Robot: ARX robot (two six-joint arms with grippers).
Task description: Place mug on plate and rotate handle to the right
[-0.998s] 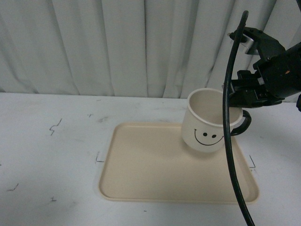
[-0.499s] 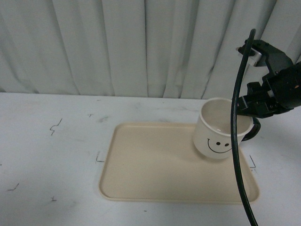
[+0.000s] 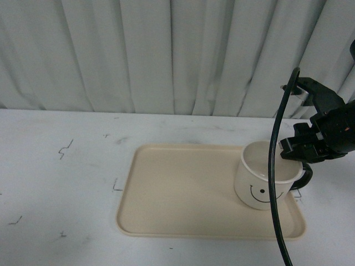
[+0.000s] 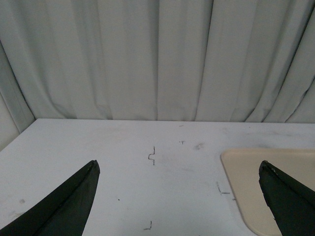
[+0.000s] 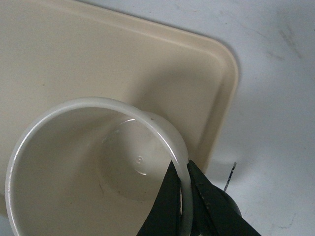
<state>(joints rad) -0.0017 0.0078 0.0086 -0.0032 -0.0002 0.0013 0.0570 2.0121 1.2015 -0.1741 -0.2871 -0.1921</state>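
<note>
While the mug (image 3: 264, 175) is pinched at its rim by the right gripper (image 3: 295, 151), its handle (image 3: 303, 178) is pointed right.

A cream-white smiley-faced mug (image 3: 265, 179) is held by its rim in the black right gripper (image 3: 298, 149), at the right end of a flat beige rectangular plate (image 3: 183, 194).

One mug (image 3: 263, 180) is counted, bearing one handle (image 3: 304, 178) at its 3 o'clock side. One plate (image 3: 183, 194) is seen on one surface (image 3: 61, 183). Two pincers are counted: the right pincer (image 3: 298, 151) and the left pincer (image 4: 179, 196). One cable (image 3: 273, 183) is seen.
</note>
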